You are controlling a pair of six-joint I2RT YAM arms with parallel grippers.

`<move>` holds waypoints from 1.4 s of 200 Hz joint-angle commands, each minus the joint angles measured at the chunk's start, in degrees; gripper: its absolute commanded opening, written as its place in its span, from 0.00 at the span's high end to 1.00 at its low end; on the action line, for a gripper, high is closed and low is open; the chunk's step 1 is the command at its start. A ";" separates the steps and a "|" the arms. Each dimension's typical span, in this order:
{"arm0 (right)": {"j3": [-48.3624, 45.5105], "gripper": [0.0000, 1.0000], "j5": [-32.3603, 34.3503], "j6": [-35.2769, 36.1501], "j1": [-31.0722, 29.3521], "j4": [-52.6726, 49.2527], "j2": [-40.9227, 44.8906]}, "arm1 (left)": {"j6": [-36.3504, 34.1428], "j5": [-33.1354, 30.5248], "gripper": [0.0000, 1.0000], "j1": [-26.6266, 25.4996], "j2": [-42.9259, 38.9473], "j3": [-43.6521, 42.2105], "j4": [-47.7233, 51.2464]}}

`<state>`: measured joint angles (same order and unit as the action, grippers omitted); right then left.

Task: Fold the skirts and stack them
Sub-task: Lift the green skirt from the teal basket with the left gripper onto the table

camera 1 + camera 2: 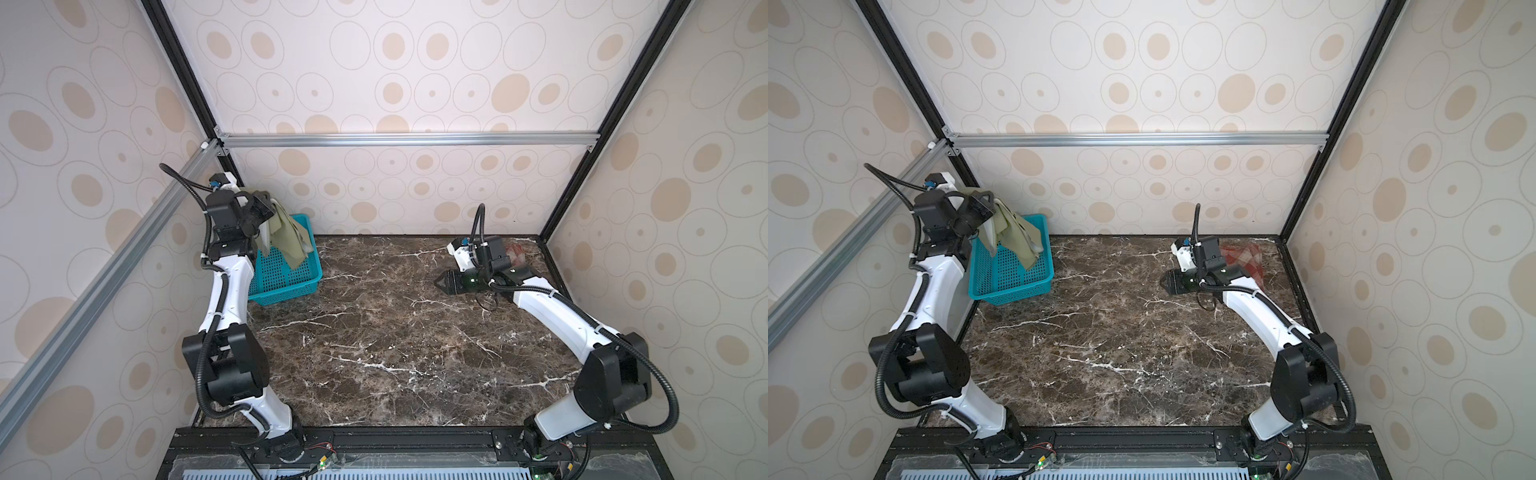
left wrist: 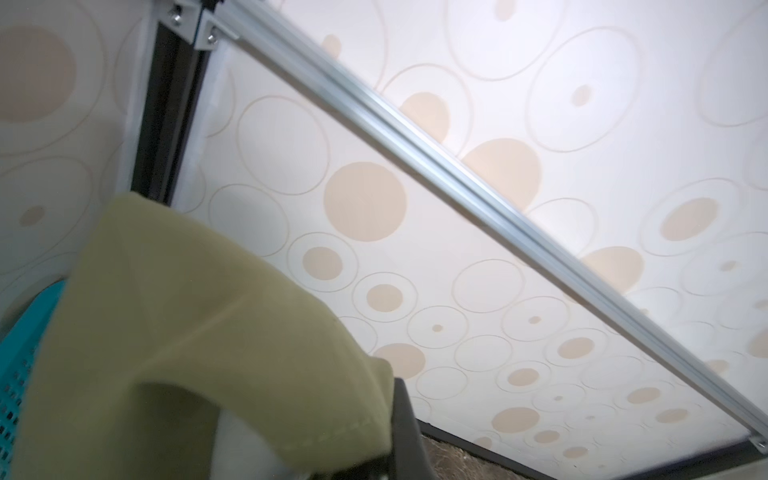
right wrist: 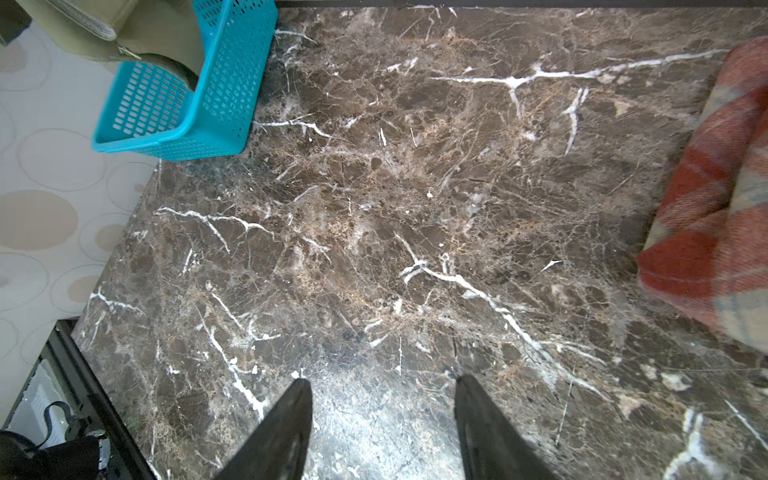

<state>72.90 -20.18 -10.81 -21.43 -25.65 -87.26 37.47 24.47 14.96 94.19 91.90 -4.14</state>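
Note:
The olive-green skirt (image 1: pixel 291 237) (image 1: pixel 1017 239) hangs over the teal basket at the far left in both top views. It is pinched at its upper edge in my left gripper (image 1: pixel 269 210), which is shut on it. In the left wrist view the green cloth (image 2: pixel 187 332) drapes across the jaws, and only one dark finger (image 2: pixel 402 428) shows. The red-and-cream plaid skirt (image 1: pixel 517 255) (image 1: pixel 1246 257) (image 3: pixel 715 208) lies bunched at the far right corner of the table, behind my right arm. My right gripper (image 1: pixel 438 284) (image 3: pixel 383 382) hovers open and empty over bare marble, left of the plaid skirt.
The teal perforated basket (image 1: pixel 286 286) (image 3: pixel 166 141) stands at the table's far left corner, under the hanging skirt. The dark marble tabletop (image 1: pixel 374 332) is enclosed by patterned walls and aluminium frame rails (image 1: pixel 407 139).

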 commanded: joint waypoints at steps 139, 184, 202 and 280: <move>-9.62 0.42 2.17 -4.69 -1.81 2.28 13.64 | 21.79 18.65 1.00 -26.51 -19.96 -23.38 -24.55; -8.73 0.40 1.87 -4.88 -1.64 0.25 13.51 | 12.15 10.60 1.00 -26.83 -29.57 -44.44 -8.78; -8.33 0.40 0.82 -4.90 -1.66 0.35 11.38 | 9.09 6.90 0.32 -26.83 -30.53 -49.31 -2.79; -8.77 0.40 1.36 -4.28 -7.84 -0.57 0.15 | 0.04 -5.48 0.16 -26.78 -35.48 -52.78 18.50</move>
<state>64.38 -19.22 -15.53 -25.67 -24.93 -84.33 41.28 22.22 -11.99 60.90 39.68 7.09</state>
